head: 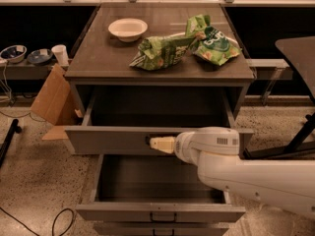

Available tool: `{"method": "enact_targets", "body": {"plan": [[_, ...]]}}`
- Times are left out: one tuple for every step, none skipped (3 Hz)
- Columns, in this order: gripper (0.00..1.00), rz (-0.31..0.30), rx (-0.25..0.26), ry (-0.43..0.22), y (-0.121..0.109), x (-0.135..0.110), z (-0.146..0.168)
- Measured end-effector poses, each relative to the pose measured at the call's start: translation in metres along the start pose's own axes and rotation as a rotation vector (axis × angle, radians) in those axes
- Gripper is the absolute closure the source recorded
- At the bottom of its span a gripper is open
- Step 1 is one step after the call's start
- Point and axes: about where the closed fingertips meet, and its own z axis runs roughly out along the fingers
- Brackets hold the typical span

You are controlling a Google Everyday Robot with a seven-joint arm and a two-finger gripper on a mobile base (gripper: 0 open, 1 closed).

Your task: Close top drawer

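Observation:
The top drawer (108,140) of the grey cabinet is pulled well out, and its deep box is empty. My gripper (158,144) is at the centre of the drawer's front panel, right at the dark handle (148,140), which it mostly hides. My white arm comes in from the lower right, across the open drawer below.
The lower drawer (123,213) is also pulled out, further than the top one. A white bowl (127,28) and green chip bags (162,53) lie on the cabinet top. Cardboard (51,100) leans at the left. A dark table (298,48) stands at the right. A cable (59,220) lies on the floor.

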Motion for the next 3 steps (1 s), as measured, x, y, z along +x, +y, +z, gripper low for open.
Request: {"method": "enact_targets", "body": {"plan": [[0.00,-0.019,0.007,0.031,-0.003,0.021,0.004],[0.00,-0.052,0.014,0.071,-0.010,0.053,0.004],[0.00,-0.071,0.020,0.094,-0.015,0.074,0.005]]}}
